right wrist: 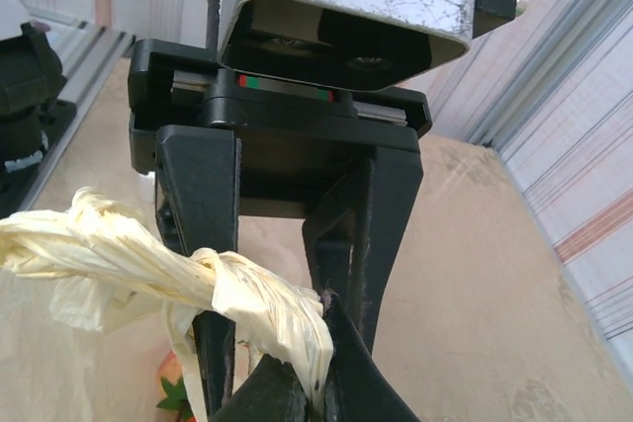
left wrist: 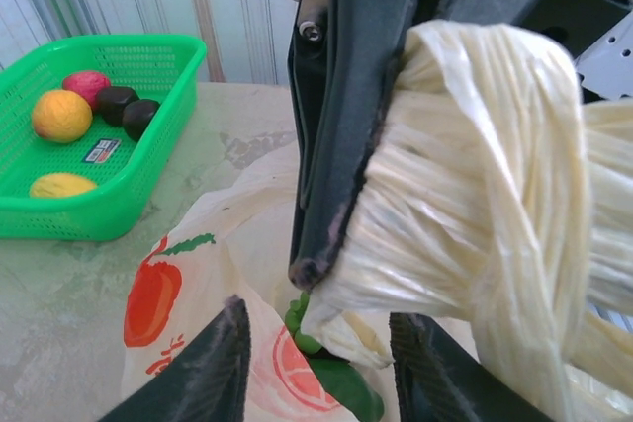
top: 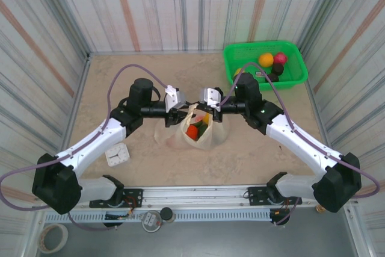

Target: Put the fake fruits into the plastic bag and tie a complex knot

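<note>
Plastic bag (top: 209, 140): centre of the top view, mouth up, between the two arm tips. Red and green fake fruits (top: 192, 130) sit inside it.

Room: bare table (top: 120, 88) to the left of the bag, above it and below it. Striped walls close the table on the left, top and right of the frame.

Above the bag, the handles form a twisted strip (right wrist: 247, 298).
- Right gripper (right wrist: 321, 382): pinched tight on the strip's end.
- Left gripper (left wrist: 321, 318): fingers apart at a middling gap, astride the strip. Contact cannot be told.
- The claws are nose to nose, crowding the space over the bag.

Around:
- Green basket (top: 231, 64), upper right, well apart from the bag. It holds orange, pink, yellow and two dark fruits.
- Small white square object (top: 118, 154), lower left of the bag.
- Tape roll (top: 52, 239), bottom left corner, off the table.

Print: the bag shows a red fruit with a green leaf. The basket sticker (left wrist: 99, 150) is too small to read.
</note>
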You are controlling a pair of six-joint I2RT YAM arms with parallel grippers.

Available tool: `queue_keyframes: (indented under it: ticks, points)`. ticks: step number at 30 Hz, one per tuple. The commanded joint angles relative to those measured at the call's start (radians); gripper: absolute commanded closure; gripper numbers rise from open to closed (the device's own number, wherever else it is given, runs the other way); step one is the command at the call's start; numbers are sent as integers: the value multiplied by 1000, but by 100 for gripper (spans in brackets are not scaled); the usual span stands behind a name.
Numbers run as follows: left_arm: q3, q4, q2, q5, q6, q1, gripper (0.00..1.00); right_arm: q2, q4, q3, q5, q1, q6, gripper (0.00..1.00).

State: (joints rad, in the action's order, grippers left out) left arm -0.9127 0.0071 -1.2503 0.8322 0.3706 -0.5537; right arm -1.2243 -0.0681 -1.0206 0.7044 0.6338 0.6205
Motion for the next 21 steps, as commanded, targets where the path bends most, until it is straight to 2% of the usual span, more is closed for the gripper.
queue_keyframes:
  ticks: [1, 8, 11, 12, 17, 21]
  points:
    - [-22, 38, -9, 39, -28, 4, 66, -7, 31, 3, -5, 14, -17, 93]
    - [3, 74, 8, 44, -40, 6, 87, 1, 31, 16, -24, 21, -27, 93]
    - [20, 101, 18, 54, -55, 8, 100, 6, 23, 19, -34, 21, -32, 91]
    - [24, 108, 20, 57, -59, 9, 100, 11, 18, 19, -42, 20, -33, 89]
    - [56, 149, 30, 37, -79, 9, 100, 65, -3, 32, -174, 21, -65, 60]
    - [73, 159, 40, 0, -81, 9, 100, 164, 15, 95, -277, 27, -110, 46]
